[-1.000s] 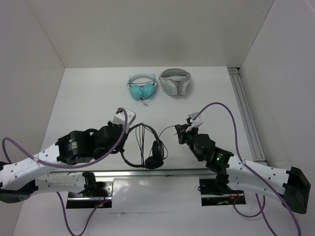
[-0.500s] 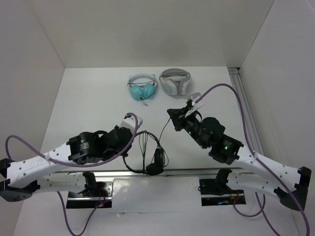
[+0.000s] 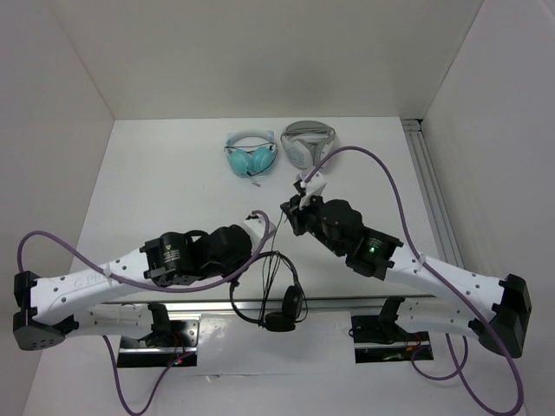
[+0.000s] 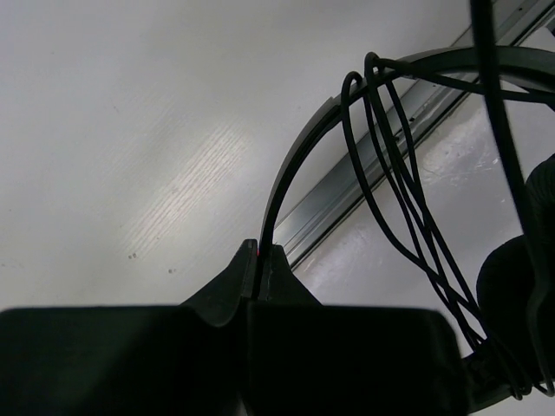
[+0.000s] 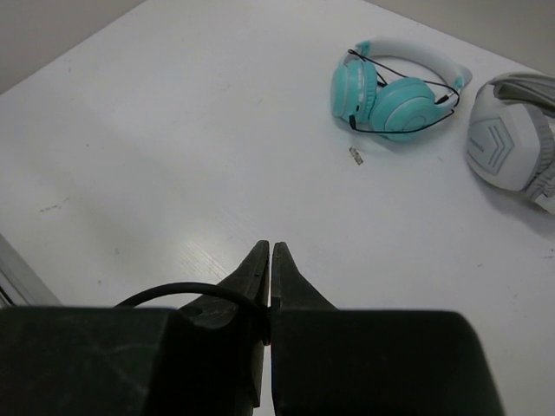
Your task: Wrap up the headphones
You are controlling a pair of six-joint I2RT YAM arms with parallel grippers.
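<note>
The black headphones (image 3: 279,303) hang over the near table edge, with their thin cable (image 3: 271,273) looped several times over the headband. My left gripper (image 3: 252,260) is shut on the headband (image 4: 299,152) near its middle. In the left wrist view (image 4: 262,251) the cable loops (image 4: 395,186) cross the band and an ear pad (image 4: 520,286) shows at the right. My right gripper (image 3: 287,210) is shut on the cable's free part (image 5: 173,290), which is pinched deep between the jaws (image 5: 270,249), above and beyond the headphones.
Teal headphones (image 3: 250,156) and white-and-grey headphones (image 3: 308,143) lie at the back of the table; both show in the right wrist view (image 5: 395,91) (image 5: 516,139). A small plug piece (image 5: 355,154) lies near the teal pair. A metal rail (image 3: 434,199) runs along the right side.
My left gripper has carried the headphones right and toward the near edge. My right gripper has moved left and away with the cable.
</note>
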